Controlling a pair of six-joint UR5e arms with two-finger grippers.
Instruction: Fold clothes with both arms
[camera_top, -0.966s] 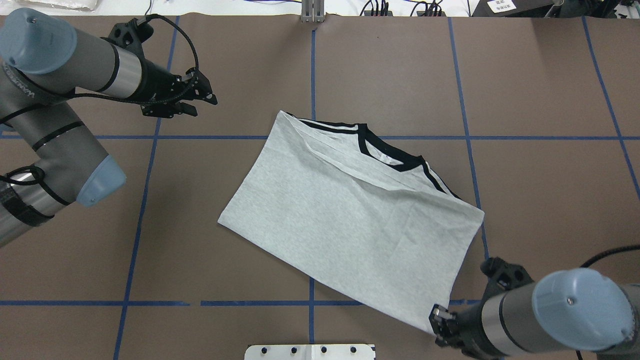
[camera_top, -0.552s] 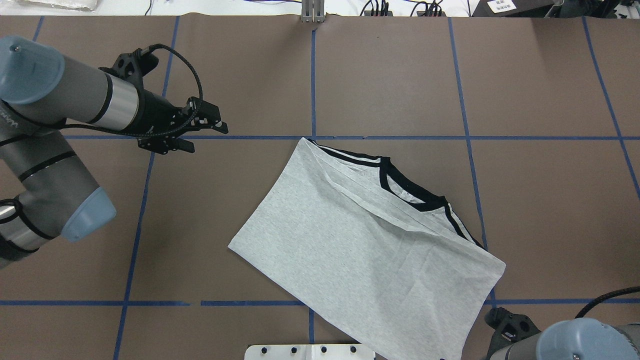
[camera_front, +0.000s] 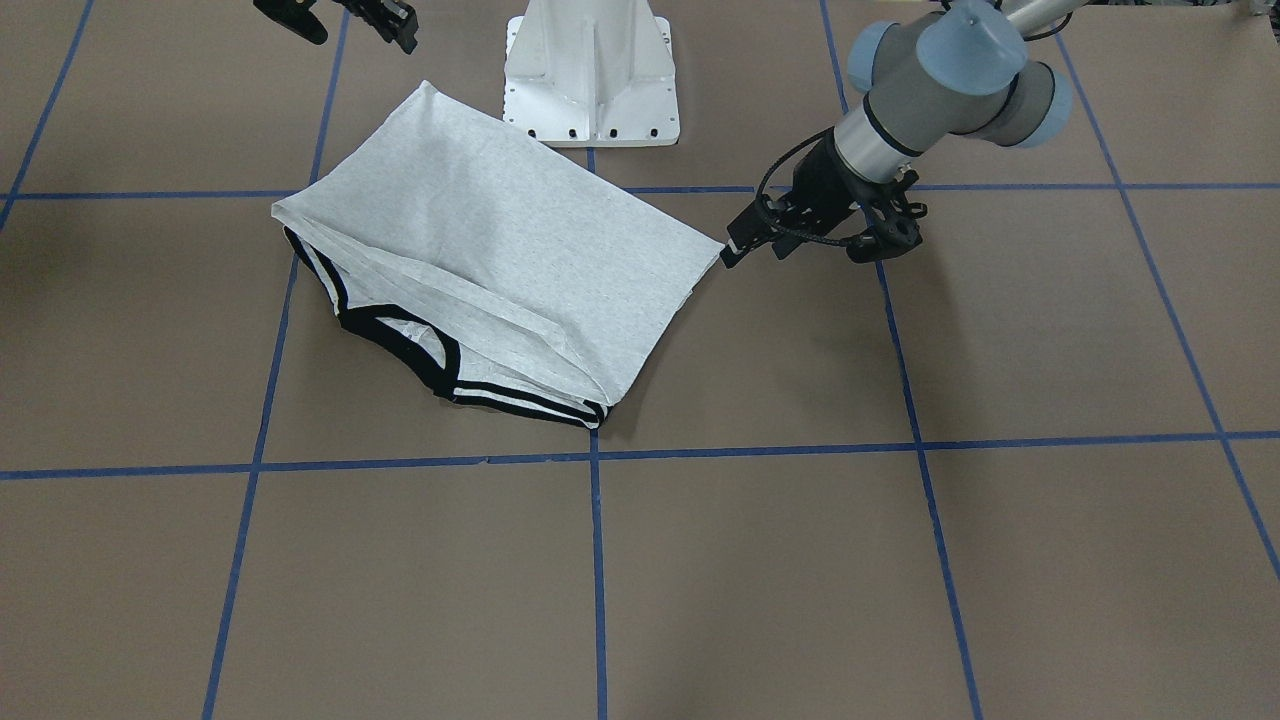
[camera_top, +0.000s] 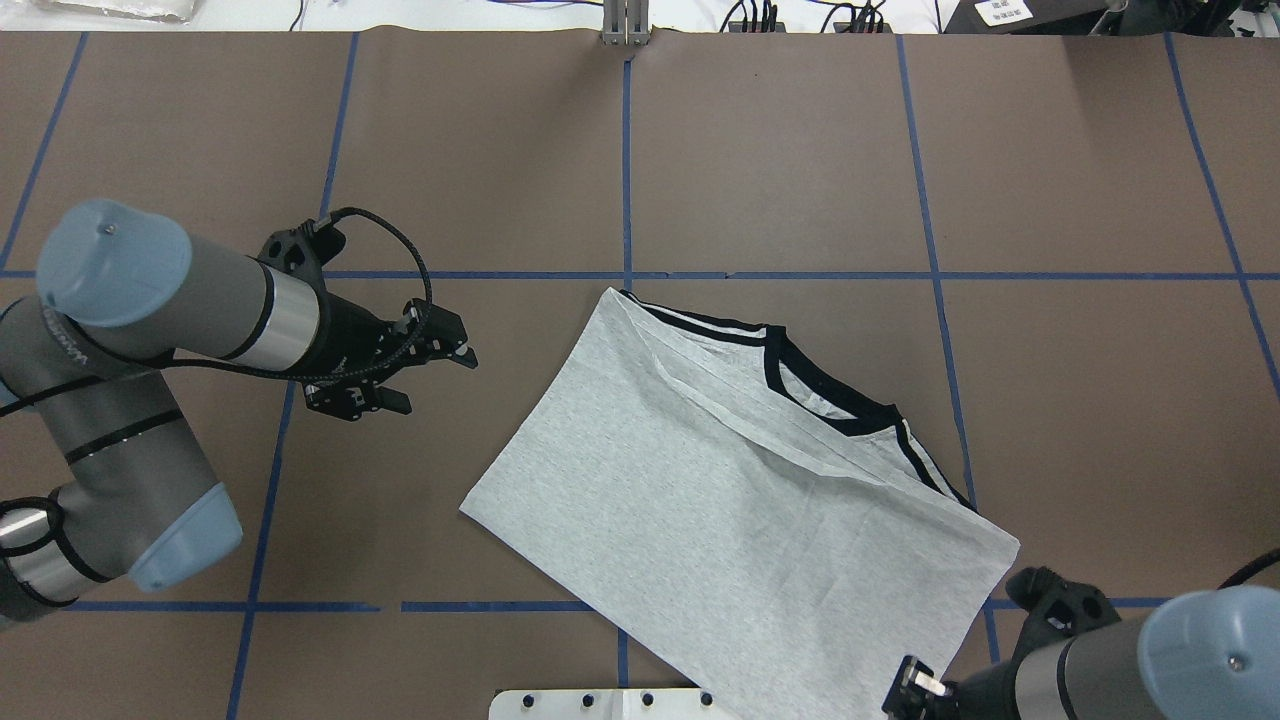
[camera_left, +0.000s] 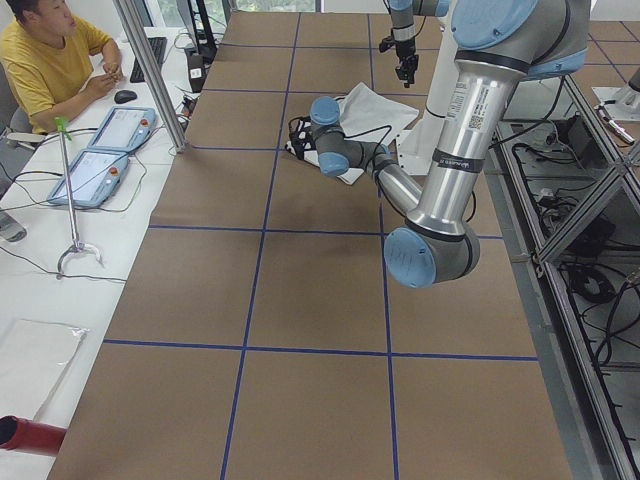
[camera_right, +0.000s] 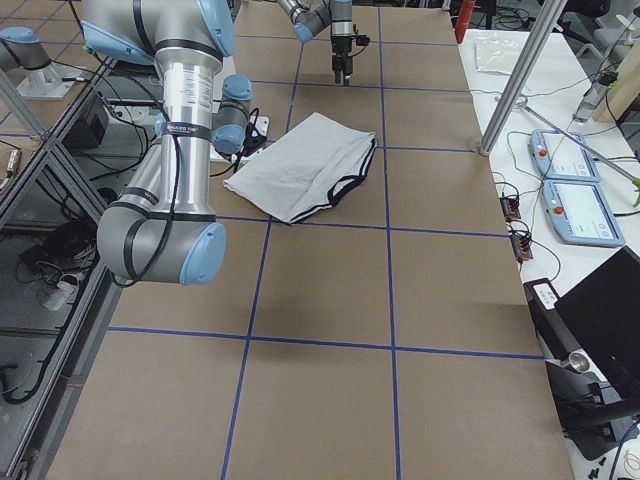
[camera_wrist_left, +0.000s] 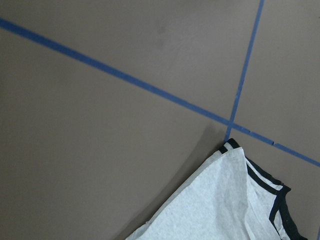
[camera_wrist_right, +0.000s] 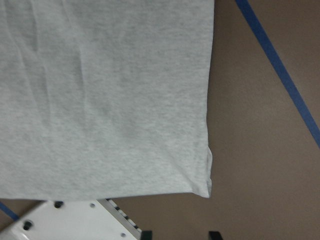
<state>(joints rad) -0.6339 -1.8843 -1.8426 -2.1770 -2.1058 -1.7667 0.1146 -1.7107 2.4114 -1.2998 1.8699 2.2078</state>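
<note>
T-shirt (camera_top: 720, 510) folded, flat on tabletop (camera_top: 780, 150), centre-right, its near edge over the base (camera_front: 590, 90); black collar on the far side. Left pincer (camera_top: 435, 378): apart, empty, left of the shirt's left corner. Right pincer (camera_front: 355, 35): apart, empty, beside the shirt's near right corner.

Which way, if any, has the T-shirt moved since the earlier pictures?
Yes. The T-shirt slid toward the robot: its striped corner, earlier beyond the far crosswise blue tape line, now lies on the robot's side.
</note>
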